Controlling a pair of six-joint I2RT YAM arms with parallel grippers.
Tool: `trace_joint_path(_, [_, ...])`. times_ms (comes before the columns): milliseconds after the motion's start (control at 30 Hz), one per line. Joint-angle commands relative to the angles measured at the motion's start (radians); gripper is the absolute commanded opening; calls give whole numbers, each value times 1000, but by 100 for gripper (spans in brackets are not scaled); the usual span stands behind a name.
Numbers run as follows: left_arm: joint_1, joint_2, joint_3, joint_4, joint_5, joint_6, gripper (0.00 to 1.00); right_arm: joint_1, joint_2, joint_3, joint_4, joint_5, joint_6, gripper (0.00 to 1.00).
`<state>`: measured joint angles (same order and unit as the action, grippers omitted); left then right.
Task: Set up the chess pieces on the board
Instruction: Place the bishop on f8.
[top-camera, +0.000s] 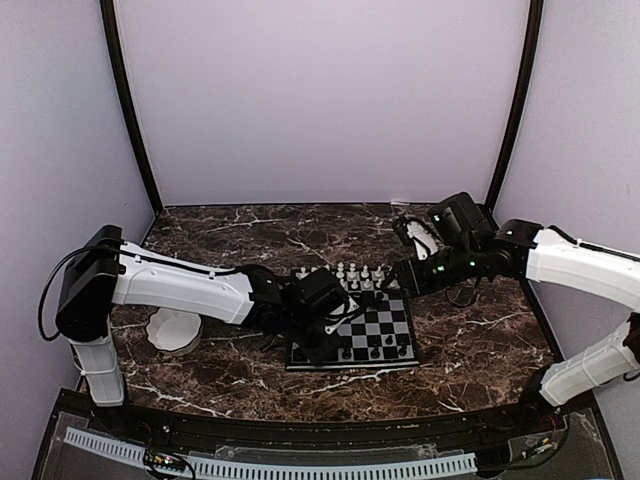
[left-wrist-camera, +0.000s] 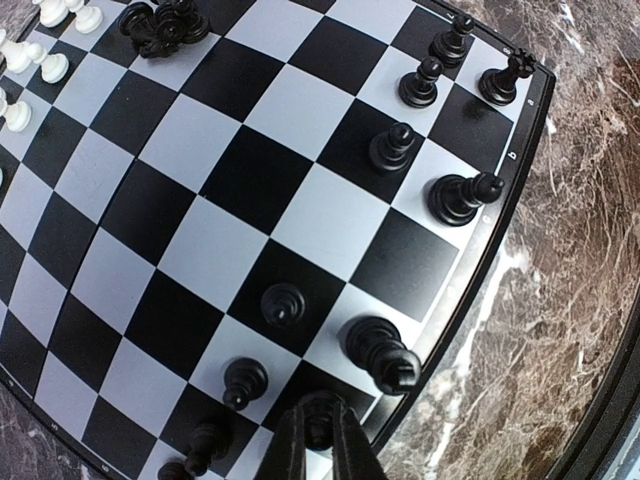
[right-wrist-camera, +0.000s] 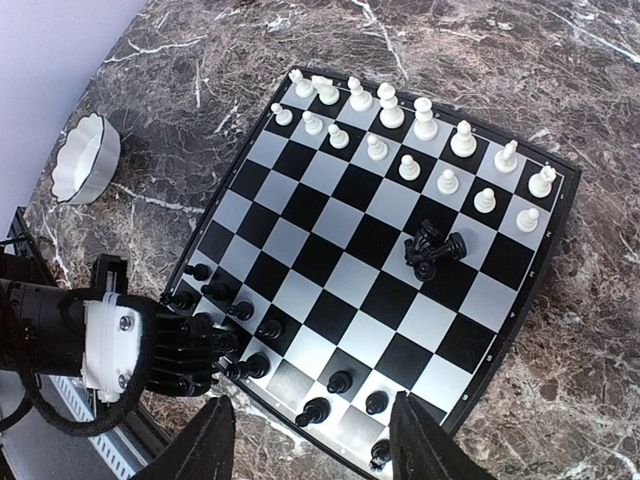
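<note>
- The left gripper (left-wrist-camera: 318, 440) is pinched tight, apparently on a tiny black piece (left-wrist-camera: 318, 412), above the near edge of the board (left-wrist-camera: 250, 200), towards its left corner.
- It should come down straight, centre the base on its square, and clear the neighbouring pieces before letting go.
- The right gripper (right-wrist-camera: 315, 440) hangs wide and empty above the board.
- A heap of black pieces (right-wrist-camera: 435, 248) lies in front of the white pieces (right-wrist-camera: 400, 130) along the far edge.

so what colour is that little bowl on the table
The bowl is plain white with a scalloped rim; the right wrist view shows it best.
</note>
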<state>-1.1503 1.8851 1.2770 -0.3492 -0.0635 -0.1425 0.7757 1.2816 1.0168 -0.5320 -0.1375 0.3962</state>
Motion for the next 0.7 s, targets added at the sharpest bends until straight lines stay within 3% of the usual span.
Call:
trace_joint_path(0, [-5,3,25,-25,-16,-7,8,-6,12,-7,13,-9,-11,54])
trace_joint_path(667, [-5,2,37,-50,-2,19,12,-7,43,26,11,3,-33,55])
